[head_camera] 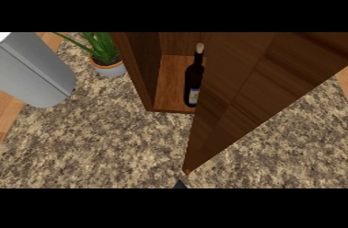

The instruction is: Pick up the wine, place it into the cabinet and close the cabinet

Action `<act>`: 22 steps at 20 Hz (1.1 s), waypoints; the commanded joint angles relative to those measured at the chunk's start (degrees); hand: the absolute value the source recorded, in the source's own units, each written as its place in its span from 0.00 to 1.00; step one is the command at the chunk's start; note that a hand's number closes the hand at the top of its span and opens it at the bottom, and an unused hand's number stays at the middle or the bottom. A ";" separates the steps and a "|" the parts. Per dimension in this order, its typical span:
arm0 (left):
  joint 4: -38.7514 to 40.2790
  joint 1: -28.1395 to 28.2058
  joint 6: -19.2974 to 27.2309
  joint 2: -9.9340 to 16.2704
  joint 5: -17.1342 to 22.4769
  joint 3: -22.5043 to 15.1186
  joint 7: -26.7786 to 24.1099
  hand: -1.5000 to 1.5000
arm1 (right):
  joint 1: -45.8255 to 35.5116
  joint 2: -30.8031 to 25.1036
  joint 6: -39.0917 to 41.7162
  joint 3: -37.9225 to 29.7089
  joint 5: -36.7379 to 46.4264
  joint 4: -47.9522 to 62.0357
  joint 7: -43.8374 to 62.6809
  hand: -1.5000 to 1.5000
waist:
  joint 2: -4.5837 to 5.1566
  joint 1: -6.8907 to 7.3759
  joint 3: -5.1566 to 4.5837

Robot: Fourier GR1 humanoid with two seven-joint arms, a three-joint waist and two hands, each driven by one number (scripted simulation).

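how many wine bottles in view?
1. The wine bottle stands upright on the cabinet shelf, partly behind the open door, which could hide others.

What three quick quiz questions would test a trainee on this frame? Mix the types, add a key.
1. True or false: the wine bottle stands upright inside the cabinet.
2. The cabinet door is: A) fully shut B) partly open C) missing.
3. What stands left of the cabinet on the counter?

Key: 1 true; 2 B; 3 a potted plant, with a grey appliance farther left.
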 commanded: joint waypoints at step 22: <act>7.92 7.29 -16.22 0.91 0.86 13.29 2.49 0.00 | -39.63 9.67 15.24 -26.35 -28.14 57.34 -13.42 1.00 | 1.31 0.53 0.22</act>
